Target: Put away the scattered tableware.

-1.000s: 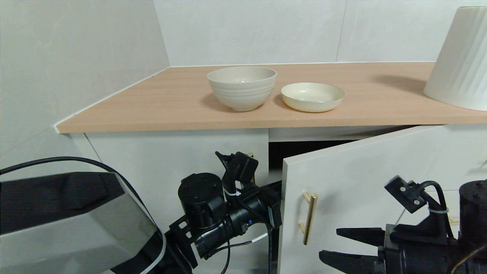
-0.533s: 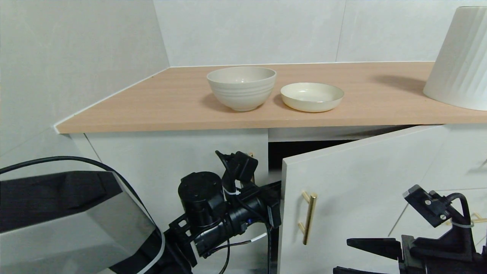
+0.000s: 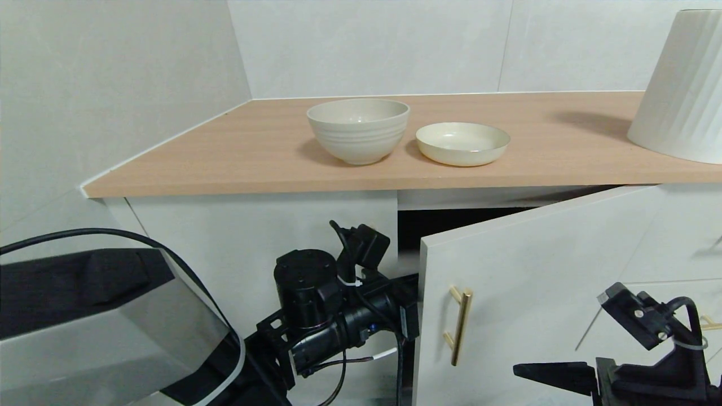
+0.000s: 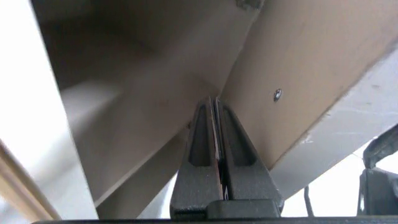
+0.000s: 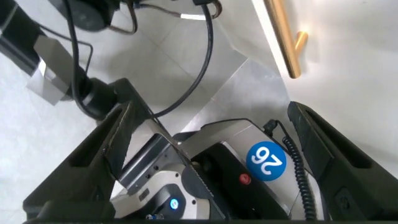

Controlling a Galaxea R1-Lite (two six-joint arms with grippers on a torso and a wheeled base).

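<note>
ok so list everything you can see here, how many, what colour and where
bowl: one, pale beige, on the countertop, left of the dish
dish: one, cream, shallow, on the countertop beside the bowl
lampshade: one, white, on the countertop at the far right
countertop: one, light wood, above the cabinet
cabinet door: one, white, ajar, below the countertop
door handle: one, gold, upright on the ajar door near its free edge
left gripper: one, black, shut, at the gap beside the ajar door's inner face
right gripper: one, black, open, low in front of the door
</note>
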